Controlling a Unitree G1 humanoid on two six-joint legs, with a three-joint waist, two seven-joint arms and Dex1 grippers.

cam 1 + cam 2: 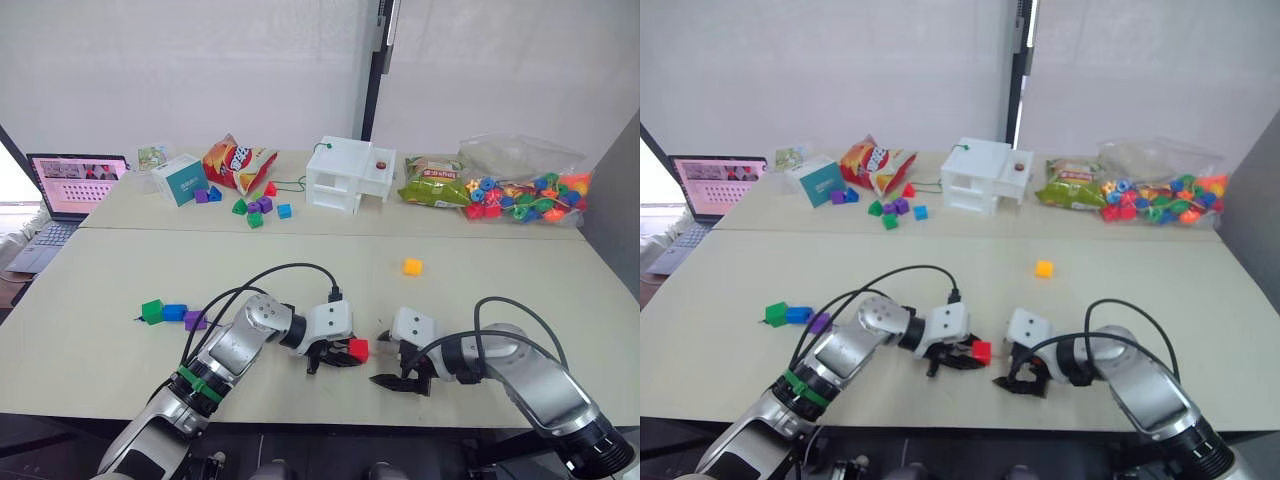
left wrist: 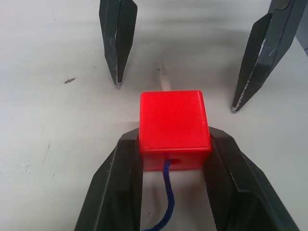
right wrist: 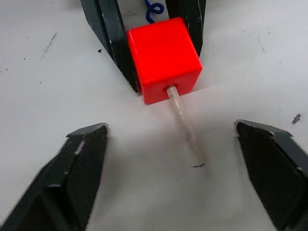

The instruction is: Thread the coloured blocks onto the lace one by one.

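While the left claw (image 2: 174, 144) grips one red block (image 2: 174, 121), three blocks (image 1: 173, 314) sit strung.

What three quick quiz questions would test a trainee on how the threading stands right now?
1. True or false: the left hand is shut on the red block.
2. Which part of the lace sticks out of the red block toward the right hand?
A. the knotted end
B. the stiff pale tip
C. a loop of blue string
3. Fill in: the yellow block lies alone on the table, while green, blue and ______ blocks sit in a row to the robot's left.

Key:
1. True
2. B; the right hand's fingers stand open on either side of the tip, not touching it.
3. purple
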